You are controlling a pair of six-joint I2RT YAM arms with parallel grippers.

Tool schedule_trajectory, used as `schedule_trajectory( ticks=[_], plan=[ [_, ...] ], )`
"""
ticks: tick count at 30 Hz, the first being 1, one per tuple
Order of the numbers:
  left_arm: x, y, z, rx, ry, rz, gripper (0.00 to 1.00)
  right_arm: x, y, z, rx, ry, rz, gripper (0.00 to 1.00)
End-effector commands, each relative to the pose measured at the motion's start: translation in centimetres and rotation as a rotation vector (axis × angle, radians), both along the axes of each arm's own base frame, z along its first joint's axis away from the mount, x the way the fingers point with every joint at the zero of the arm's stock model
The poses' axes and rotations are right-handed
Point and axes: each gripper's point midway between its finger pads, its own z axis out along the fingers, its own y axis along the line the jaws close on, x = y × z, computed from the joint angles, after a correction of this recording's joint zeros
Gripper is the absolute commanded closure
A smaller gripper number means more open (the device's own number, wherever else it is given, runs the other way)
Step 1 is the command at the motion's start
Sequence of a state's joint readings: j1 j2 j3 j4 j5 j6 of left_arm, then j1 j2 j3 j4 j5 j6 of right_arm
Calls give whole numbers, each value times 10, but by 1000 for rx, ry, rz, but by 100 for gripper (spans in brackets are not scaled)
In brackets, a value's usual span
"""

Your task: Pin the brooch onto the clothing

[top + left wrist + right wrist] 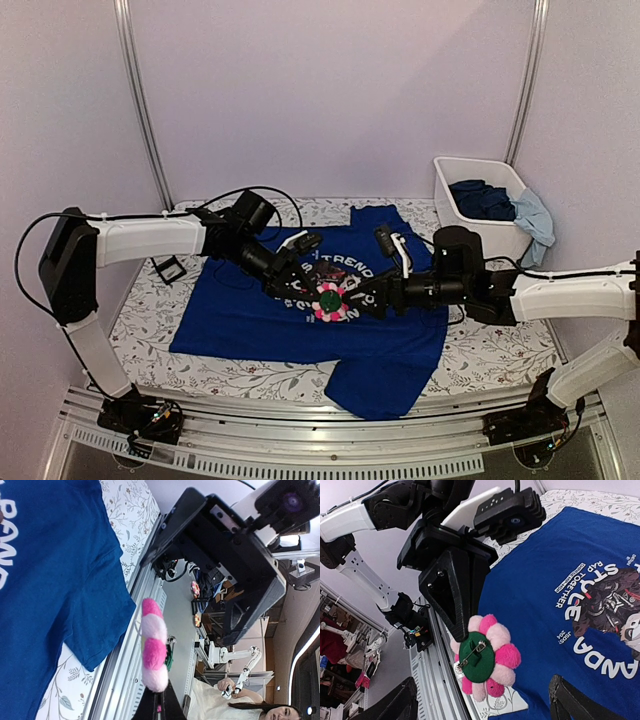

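The brooch [330, 301], with pink petals, hangs above the middle of the royal-blue T-shirt [250, 325], which lies spread on the table. My left gripper [310, 290] is shut on the brooch's edge. In the left wrist view the brooch [152, 650] is edge-on just above the closed fingers of my left gripper [161, 697]. In the right wrist view the brooch [485, 655] shows its green back with a closed safety pin. My right gripper [482, 705] is wide open just in front of it, touching nothing, and also shows in the top view [368, 297]. The shirt [545, 570] lies behind.
A white bin [455, 200] of bunched blue clothes stands at the back right. A small dark square tray [170, 268] lies at the left of the floral cloth [150, 330]. An aluminium rail [300, 440] runs along the near edge.
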State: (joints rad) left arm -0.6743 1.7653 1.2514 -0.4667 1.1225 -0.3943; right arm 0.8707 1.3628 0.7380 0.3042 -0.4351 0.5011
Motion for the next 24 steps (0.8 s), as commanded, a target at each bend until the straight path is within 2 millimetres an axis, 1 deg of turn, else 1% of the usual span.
schedule_trajectory(
  ticks=[1,6,9,12,16,21,24],
  plan=[
    [-3,3,15,-39,-36,-4,100,-15,12,6,103,92,91,14],
    [-4,4,18,-48,-39,0,100,-12,25,-7,90,142,130,24],
    [-5,4,19,-51,-38,1,100,-10,29,-11,90,147,132,36],
    [-6,5,19,-53,-36,0,100,-8,30,-9,102,137,129,48],
    [-6,5,18,-54,-32,1,100,-7,33,-7,114,137,133,54],
    [-6,5,18,-54,-34,2,100,-8,37,-5,125,145,157,66],
    [-6,5,18,-54,-33,2,100,-11,41,-6,125,158,187,80]
  ],
)
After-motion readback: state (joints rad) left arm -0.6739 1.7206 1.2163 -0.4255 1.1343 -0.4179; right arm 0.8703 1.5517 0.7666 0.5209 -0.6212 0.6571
